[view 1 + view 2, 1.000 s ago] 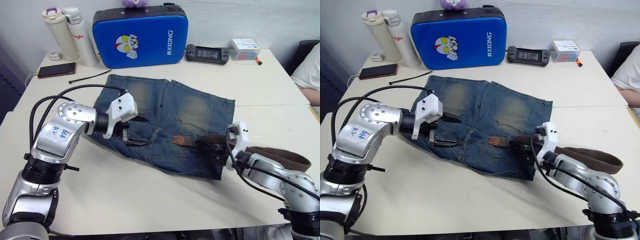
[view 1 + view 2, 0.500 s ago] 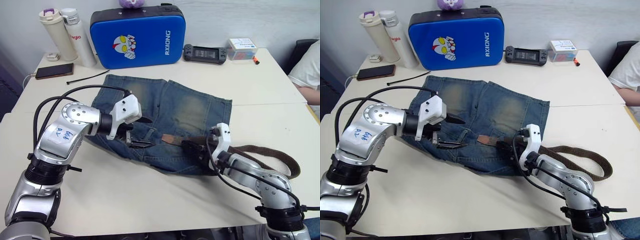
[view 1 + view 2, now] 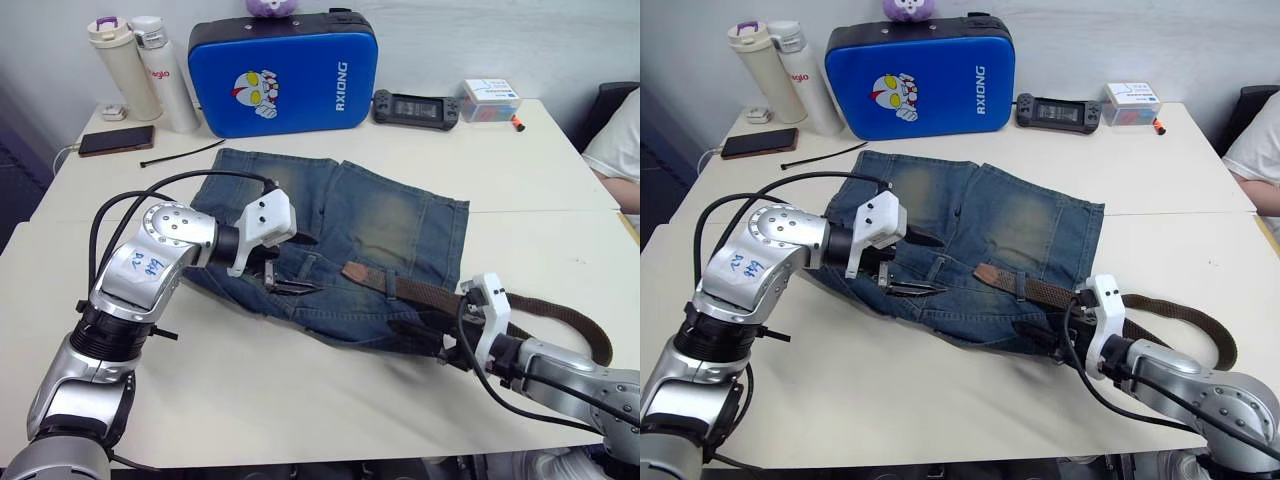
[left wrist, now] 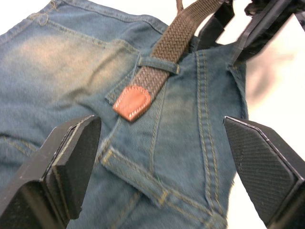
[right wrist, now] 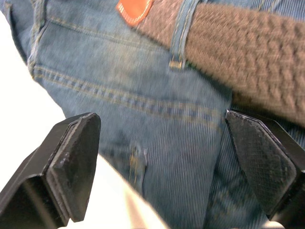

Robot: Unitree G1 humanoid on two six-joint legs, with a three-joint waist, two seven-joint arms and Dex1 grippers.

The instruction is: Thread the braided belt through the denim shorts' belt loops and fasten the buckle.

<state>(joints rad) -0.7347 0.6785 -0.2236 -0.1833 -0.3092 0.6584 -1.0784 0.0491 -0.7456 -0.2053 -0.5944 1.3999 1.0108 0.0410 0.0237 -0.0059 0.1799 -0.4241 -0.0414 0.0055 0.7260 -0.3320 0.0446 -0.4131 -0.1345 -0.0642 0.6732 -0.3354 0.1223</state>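
- While the denim shorts point(image 3: 340, 250) lie flat on the white table point(image 3: 520, 170) with the waistband toward you, you have the braided belt point(image 3: 440, 296) lying along that waistband, its tan leather tip point(image 4: 132, 102) just past one belt loop point(image 4: 159, 65).
- The belt's free length trails off past the shorts' right edge and curves back in a loop on the table beside your right arm, so slack is ready to feed.
- Your left gripper point(image 3: 281, 276) is held well above the middle of the waistband with its fingers spread wide; the left wrist view shows the tip lying between them, not pinched. That placement reads as lining up to take the tip and draw it toward the next loop.
- Your right gripper point(image 3: 1045, 335) is moving at the shorts' near right corner, fingers also spread, holding nothing; the belt passes just above it, likely so it can pin the denim or push the strap along.
- Judged from this, threading is at an early stage: one loop is clearly filled, and I cannot make out the buckle.
- Watch the denim bunching when you pull.
- The blue case point(image 3: 285, 70), bottles point(image 3: 140, 65) and phone point(image 3: 115, 140) stand at the far edge.
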